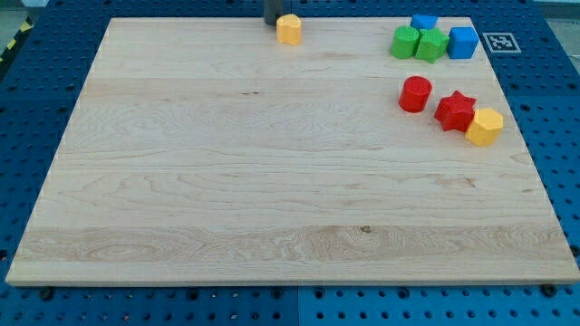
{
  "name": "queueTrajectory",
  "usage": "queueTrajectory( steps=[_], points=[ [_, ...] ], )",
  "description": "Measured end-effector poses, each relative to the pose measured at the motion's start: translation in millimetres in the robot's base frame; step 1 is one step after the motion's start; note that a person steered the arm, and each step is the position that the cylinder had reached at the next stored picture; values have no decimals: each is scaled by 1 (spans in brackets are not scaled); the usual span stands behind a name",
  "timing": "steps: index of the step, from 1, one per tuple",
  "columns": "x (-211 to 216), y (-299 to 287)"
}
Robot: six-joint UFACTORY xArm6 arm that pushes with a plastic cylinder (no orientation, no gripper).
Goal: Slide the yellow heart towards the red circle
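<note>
The yellow heart (289, 29) lies near the top edge of the wooden board (227, 181), a little left of the middle. My tip (272, 23) is at the view's top, just left of the yellow heart and very close to it; I cannot tell whether they touch. The red circle (416, 94) sits well to the right of the heart and lower in the view.
A red star (455, 110) and a yellow hexagon (485, 127) sit just right of the red circle. Two green blocks (405, 42) (432, 44) and two blue blocks (423, 22) (463, 43) cluster at the top right.
</note>
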State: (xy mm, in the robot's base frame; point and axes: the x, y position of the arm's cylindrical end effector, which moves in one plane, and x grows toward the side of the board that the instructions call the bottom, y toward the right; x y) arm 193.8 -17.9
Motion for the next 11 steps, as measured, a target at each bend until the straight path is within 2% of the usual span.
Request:
queueTrajectory(
  steps=[2,4,6,8,10,11],
  points=[
    [15,17],
    [75,28],
    [94,11],
    [168,6],
    [204,-21],
    [209,-21]
  ],
)
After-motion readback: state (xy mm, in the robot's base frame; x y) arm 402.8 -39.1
